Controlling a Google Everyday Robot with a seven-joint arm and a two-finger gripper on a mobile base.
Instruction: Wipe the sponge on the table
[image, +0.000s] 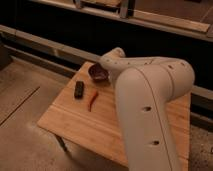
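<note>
The table (85, 125) is a light-brown plank top with thin legs. My white arm (150, 95) rises from the lower right and bends left, its rounded end (114, 59) just above and right of a dark bowl (98, 73) near the table's far edge. My gripper does not show; it is hidden behind the arm. The sponge is hidden too.
A black rectangular block (79, 89) lies on the table's left part. A thin red chili-shaped thing (92, 100) lies just right of it. A dark wall with a rail (45, 46) runs behind the table. Concrete floor (22, 125) lies to the left.
</note>
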